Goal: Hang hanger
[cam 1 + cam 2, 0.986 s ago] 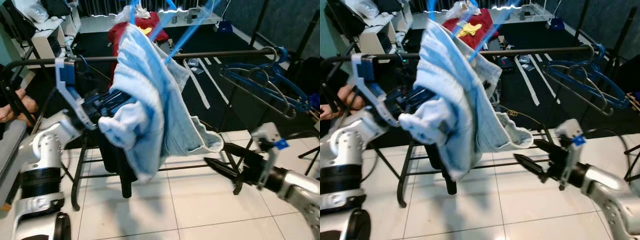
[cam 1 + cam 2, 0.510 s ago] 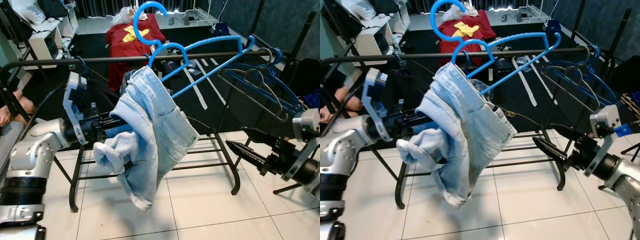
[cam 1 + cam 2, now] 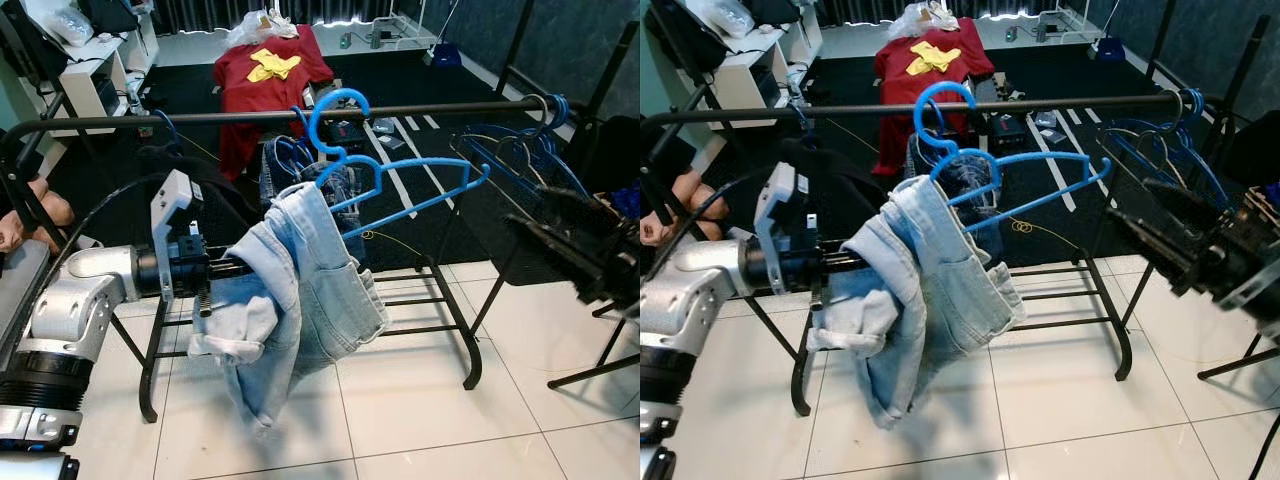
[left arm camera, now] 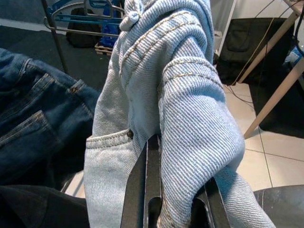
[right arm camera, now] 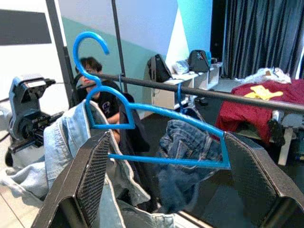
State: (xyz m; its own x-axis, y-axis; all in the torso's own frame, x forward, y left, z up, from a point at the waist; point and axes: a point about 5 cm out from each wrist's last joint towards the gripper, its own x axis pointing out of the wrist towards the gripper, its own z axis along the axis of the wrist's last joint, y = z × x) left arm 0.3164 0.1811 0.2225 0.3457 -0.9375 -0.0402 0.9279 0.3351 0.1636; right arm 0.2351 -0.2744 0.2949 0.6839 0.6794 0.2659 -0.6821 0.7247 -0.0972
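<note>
Left wrist view shows the left gripper (image 4: 175, 209) pinching a thick fold of the light blue jeans (image 4: 180, 95), with one black finger (image 4: 147, 190) pressed against the cloth. In the left eye view that gripper (image 3: 215, 268) sits at about 9 o'clock, and the jeans (image 3: 300, 290) hang down from it near the middle.

The blue hanger (image 3: 385, 180) carries the jeans. Its hook (image 3: 335, 110) curls up in front of the black rail (image 3: 250, 116) and I cannot tell if it touches the rail. Half a second ago the hook stood higher, above the rail; now the hanger and jeans have come down and lie flatter.

The right gripper (image 3: 570, 250) is at 3 o'clock, with its fingers spread wide apart and holding nothing. It has swung up and closer to the camera since then. More blue hangers (image 3: 530, 140) hang at the rail's 2 o'clock end. A red shirt (image 3: 262, 75) lies at 12 o'clock. A person (image 5: 97, 95) sits behind the rail in the right wrist view.
</note>
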